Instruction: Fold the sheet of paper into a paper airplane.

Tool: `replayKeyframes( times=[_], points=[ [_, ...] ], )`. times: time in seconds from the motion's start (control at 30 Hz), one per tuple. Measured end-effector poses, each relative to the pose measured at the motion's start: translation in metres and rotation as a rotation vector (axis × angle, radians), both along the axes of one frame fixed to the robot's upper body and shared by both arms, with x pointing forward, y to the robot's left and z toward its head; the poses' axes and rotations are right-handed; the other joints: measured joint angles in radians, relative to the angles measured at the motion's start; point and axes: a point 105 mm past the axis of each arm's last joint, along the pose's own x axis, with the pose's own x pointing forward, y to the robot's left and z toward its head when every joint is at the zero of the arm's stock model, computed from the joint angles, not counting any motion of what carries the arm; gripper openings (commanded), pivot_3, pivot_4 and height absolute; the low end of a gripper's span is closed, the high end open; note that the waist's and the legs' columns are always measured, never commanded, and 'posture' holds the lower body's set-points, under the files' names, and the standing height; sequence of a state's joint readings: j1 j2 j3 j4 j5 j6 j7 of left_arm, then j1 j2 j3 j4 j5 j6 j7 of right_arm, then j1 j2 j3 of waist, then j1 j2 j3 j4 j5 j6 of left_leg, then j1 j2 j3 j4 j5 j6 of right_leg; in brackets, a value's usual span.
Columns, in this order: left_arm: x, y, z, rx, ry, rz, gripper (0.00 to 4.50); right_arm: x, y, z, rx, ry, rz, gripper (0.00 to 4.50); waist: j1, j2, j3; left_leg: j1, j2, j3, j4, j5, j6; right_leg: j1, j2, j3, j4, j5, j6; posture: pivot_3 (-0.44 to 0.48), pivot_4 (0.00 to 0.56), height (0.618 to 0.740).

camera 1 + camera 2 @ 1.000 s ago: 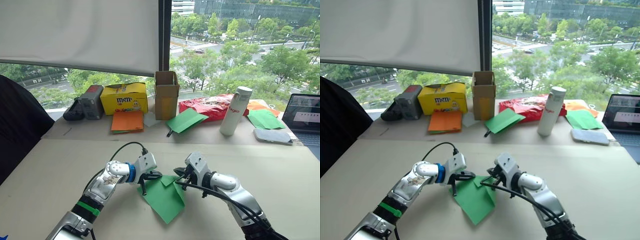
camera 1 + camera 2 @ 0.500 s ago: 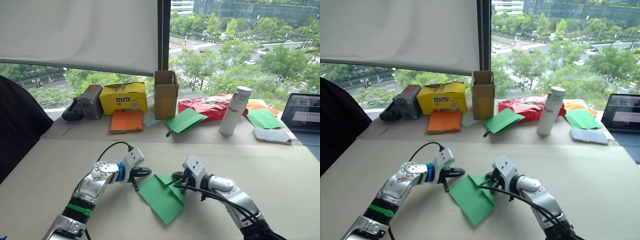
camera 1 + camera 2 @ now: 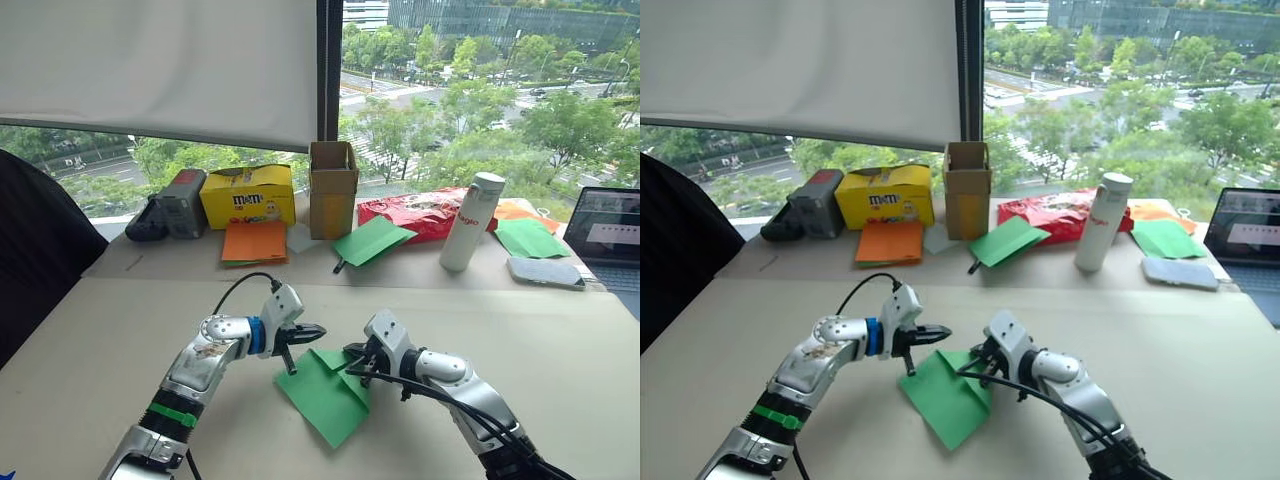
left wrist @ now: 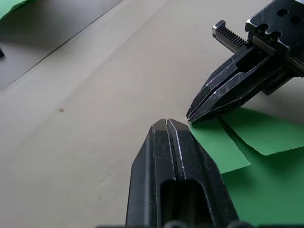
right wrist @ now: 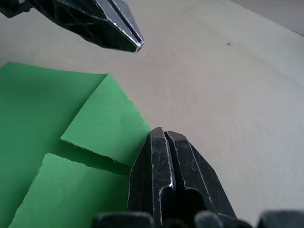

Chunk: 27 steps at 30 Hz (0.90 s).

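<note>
Green sheet: one thin bright green sheet of paper (image 3: 326,393), partly folded, lies flat on the pale beige worktop (image 3: 90,350), with two small folded flaps at its far corner.
Count on the ledge: behind the sheet stand one yellow candy box (image 3: 248,195), one open brown cardboard box (image 3: 333,189), one red snack bag (image 3: 415,213), one white bottle (image 3: 471,221), one stack of orange paper sheets (image 3: 254,241) and two loose green papers (image 3: 372,240), the second (image 3: 530,238) near a laptop (image 3: 611,227).
Head views: both arms reach to the sheet's far corner, the left gripper (image 3: 300,340) just beside its left edge and the right gripper (image 3: 352,357) over the flaps.
Left wrist view: the left gripper's fingers (image 4: 167,142) are pressed together with nothing between them, their tip raised over bare worktop, a little apart from a flap; the right gripper (image 4: 194,115) comes in opposite, its point touching or just above that flap, which one I cannot tell.
Right wrist view: the right gripper's fingers (image 5: 164,152) are likewise clenched together and empty, resting at the flap's edge, with the left gripper (image 5: 137,46) apart from the sheet, over bare worktop.
</note>
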<state>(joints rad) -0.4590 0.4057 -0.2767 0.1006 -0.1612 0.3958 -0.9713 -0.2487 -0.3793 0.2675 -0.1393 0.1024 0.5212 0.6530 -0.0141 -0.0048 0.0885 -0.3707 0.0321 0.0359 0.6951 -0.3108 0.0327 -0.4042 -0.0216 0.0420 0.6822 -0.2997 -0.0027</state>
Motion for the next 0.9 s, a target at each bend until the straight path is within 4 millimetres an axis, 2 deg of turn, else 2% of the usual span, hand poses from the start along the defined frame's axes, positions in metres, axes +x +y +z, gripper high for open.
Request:
replayKeyframes(
  times=[0.23,0.47,0.73,0.9],
  points=[
    [-0.002,-0.009,-0.021,0.049,0.039,-0.010,0.01,-0.004,-0.002,0.000,0.004,-0.008,-0.021,0.00,0.001,-0.001,0.000,0.000,0.000,0.000,0.000,0.000,0.000,0.000,0.000,0.000,0.000,0.000,0.000,0.000,0.150,0.656],
    [-0.001,-0.011,-0.025,0.074,0.009,0.006,0.01,-0.006,-0.007,0.000,-0.009,-0.010,-0.031,0.00,0.002,-0.002,0.001,0.000,0.000,0.000,0.000,0.000,0.000,0.000,-0.001,0.000,0.000,0.000,0.001,0.000,0.150,0.656],
    [-0.003,-0.012,-0.027,0.064,0.004,0.033,0.01,-0.007,-0.042,0.005,-0.053,-0.012,-0.106,0.00,0.003,-0.003,0.002,0.000,-0.001,0.000,0.000,0.000,0.000,0.000,-0.001,0.000,-0.001,-0.001,0.002,0.000,0.150,0.656],
    [-0.003,-0.014,-0.027,0.060,0.010,0.035,0.01,-0.033,-0.067,0.003,-0.150,0.038,-0.019,0.00,0.005,-0.003,0.002,-0.001,-0.001,0.000,0.000,0.000,0.000,0.001,-0.001,0.000,-0.002,-0.002,0.003,0.000,0.150,0.656]
  ],
)
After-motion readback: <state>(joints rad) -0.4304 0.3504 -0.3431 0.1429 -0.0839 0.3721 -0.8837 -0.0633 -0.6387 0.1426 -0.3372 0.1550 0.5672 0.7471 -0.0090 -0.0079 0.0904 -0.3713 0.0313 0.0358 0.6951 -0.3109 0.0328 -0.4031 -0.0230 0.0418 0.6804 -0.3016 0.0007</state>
